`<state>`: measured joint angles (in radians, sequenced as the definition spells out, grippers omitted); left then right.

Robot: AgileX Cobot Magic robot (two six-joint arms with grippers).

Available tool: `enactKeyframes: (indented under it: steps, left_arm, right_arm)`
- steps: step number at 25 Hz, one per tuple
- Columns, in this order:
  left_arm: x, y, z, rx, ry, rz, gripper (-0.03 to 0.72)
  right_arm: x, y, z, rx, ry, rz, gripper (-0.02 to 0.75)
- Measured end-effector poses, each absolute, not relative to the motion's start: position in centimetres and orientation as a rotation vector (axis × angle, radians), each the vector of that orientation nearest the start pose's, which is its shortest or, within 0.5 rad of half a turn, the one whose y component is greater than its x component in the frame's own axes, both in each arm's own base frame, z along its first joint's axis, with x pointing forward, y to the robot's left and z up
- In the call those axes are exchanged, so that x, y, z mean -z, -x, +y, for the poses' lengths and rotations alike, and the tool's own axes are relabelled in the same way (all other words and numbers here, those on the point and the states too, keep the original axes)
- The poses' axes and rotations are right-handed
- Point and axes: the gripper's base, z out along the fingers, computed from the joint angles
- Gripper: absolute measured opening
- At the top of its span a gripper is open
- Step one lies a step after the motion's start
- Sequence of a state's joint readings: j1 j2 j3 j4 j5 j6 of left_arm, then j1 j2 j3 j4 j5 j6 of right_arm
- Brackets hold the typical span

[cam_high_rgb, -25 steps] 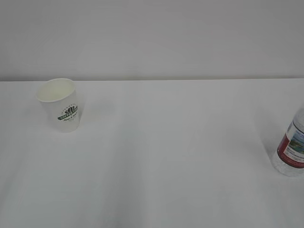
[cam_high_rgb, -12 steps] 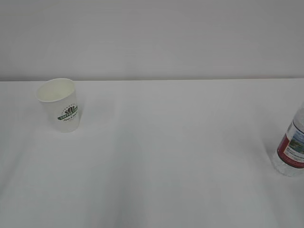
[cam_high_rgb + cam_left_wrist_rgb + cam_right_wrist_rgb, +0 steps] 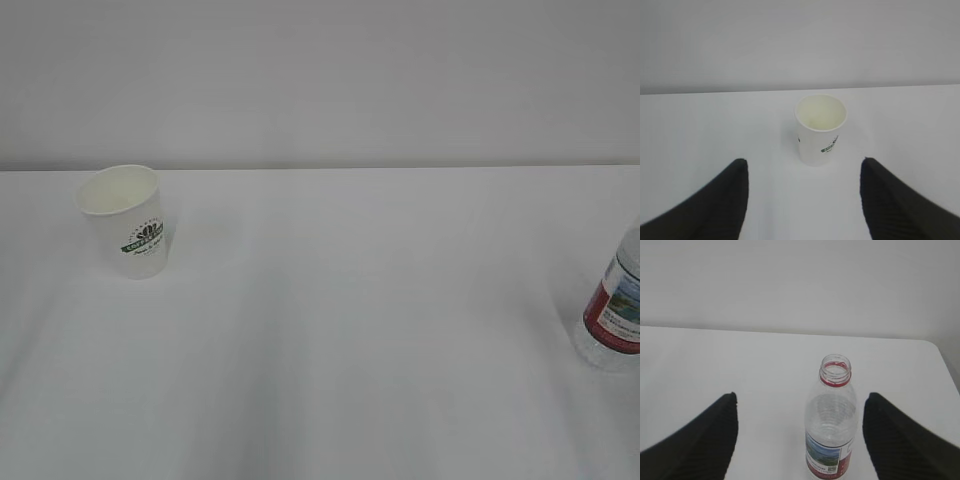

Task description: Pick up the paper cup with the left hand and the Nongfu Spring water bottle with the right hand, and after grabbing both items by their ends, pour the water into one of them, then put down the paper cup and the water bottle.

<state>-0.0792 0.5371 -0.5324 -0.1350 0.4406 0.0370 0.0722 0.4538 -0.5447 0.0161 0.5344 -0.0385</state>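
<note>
While both of my arms stay out of the exterior view, each wrist camera shows its own jaws standing wide apart and gripping nothing. My left hand (image 3: 804,172) is released; its two dark fingers (image 3: 725,197) frame the lower corners of the left wrist view, and the paper cup (image 3: 820,129) stands upright beyond them, roughly centred in the gap and clear of both. Its green logo faces lower right, and the cream inside looks dry. My right hand (image 3: 800,412) is likewise released. The Nongfu Spring water bottle (image 3: 832,420) stands upright between and beyond its fingers (image 3: 900,440), nearer the right one, touching neither. The bottle has no cap on its red neck ring. I cannot tell the water level. On the white table (image 3: 350,330), the cup sits far left and the bottle at the right edge, well apart.
</note>
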Motion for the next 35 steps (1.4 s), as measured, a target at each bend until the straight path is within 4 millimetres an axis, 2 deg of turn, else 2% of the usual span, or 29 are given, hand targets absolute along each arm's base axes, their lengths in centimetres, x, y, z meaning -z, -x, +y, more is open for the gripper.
enactKeyframes:
  steps: [10,20,30,35]
  left_arm:
    - [-30.8,-13.2,-1.3,0.112,-0.051,1.924,0.505]
    - [-29.8,-15.5,-1.4,0.078,-0.070,1.961,0.505]
    - [-27.7,-18.6,-1.6,0.071,-0.067,2.036,0.504]
    - [-25.5,-20.6,-1.7,0.078,-0.047,2.102,0.503]
  right_arm:
    - [-31.2,-11.7,0.8,-0.022,0.108,1.941,0.587]
    - [-31.1,-14.2,0.9,0.006,0.127,1.878,0.587]
    - [-27.6,-14.8,1.1,-0.009,0.120,1.840,0.587]
    - [-25.9,-14.5,1.0,-0.058,0.048,1.800,0.587]
